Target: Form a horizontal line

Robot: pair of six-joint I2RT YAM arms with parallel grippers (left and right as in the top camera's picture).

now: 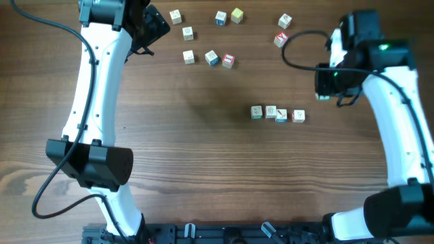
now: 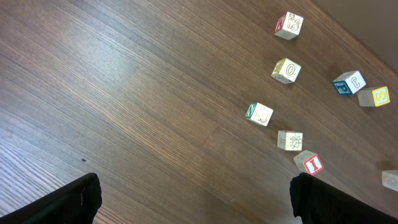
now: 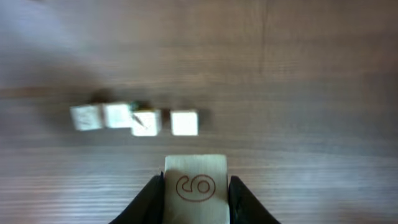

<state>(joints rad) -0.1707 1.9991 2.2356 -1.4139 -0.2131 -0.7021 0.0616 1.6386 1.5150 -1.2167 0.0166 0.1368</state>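
Right gripper (image 3: 196, 194) is clenched on a cube (image 3: 195, 175) marked 6 or 9. Left gripper (image 2: 194, 185) is released, holding nothing. The horizontal line (image 1: 271, 112) lies right of centre on the table (image 1: 169, 149), its fourth cube slightly apart. Loose cubes (image 1: 211, 57) are scattered well apart from it.

the dark wood-grain table (image 1: 203, 156) carries a short row of four cubes (image 1: 277, 114), the rightmost seemingly a little apart, and nine loose cubes (image 1: 211, 58) scattered near its far edge.
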